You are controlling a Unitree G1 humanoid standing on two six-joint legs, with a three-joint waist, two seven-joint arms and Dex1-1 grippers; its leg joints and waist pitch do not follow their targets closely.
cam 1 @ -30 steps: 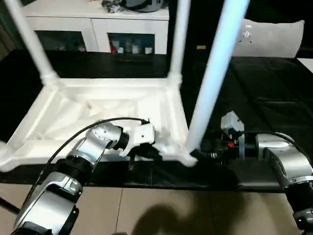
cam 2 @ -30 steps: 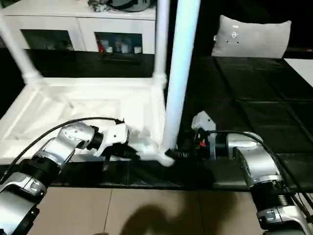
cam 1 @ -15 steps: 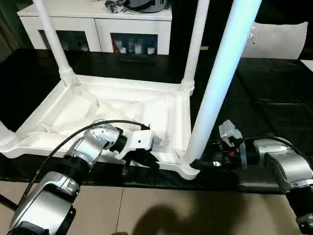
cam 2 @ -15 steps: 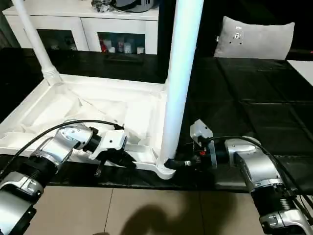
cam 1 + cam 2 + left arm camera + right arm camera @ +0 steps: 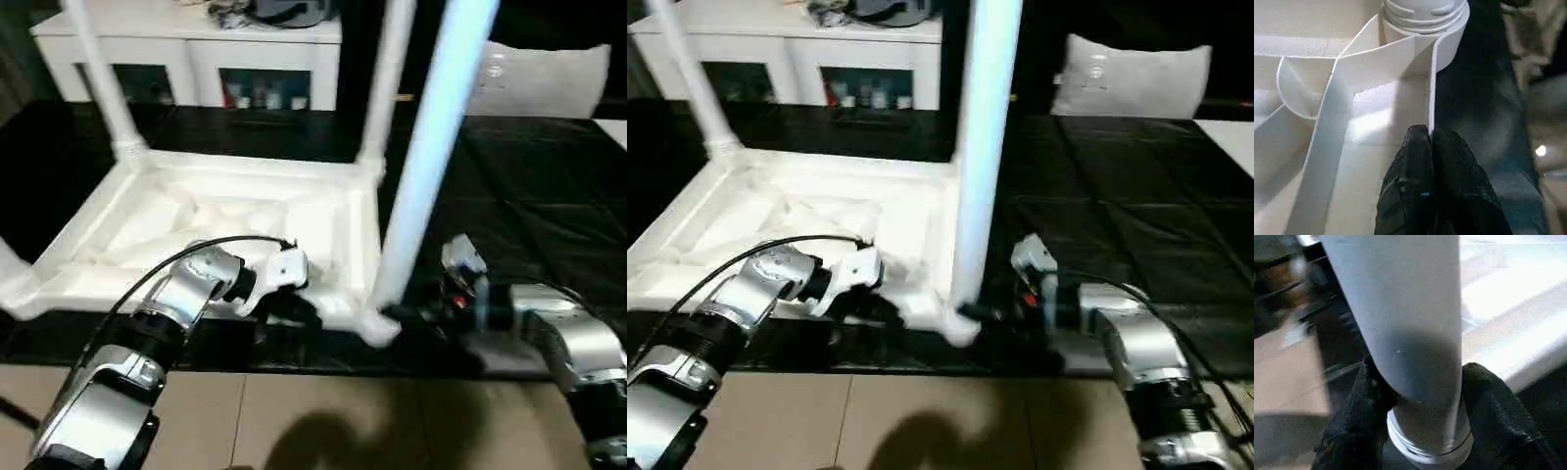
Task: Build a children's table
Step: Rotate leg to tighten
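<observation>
A white tabletop (image 5: 235, 211) with a ribbed underside and white legs (image 5: 431, 147) is seen on a black, grid-seamed surface (image 5: 549, 196). Black fingers (image 5: 1420, 196) and silver forearms (image 5: 147, 333) are shown; the cabinet (image 5: 186, 39) is white, the floor (image 5: 323, 421) beige.

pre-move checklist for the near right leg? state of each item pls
1. Right gripper around the near-right leg just above its base: ok.
2. Left gripper shut on the tabletop rim near that corner: ok.
3. Leg base in the corner socket: ok; fully seated: cannot tell.
4. Leg upright: not ok, leaning.
5. Two far legs standing in their sockets: ok.
</observation>
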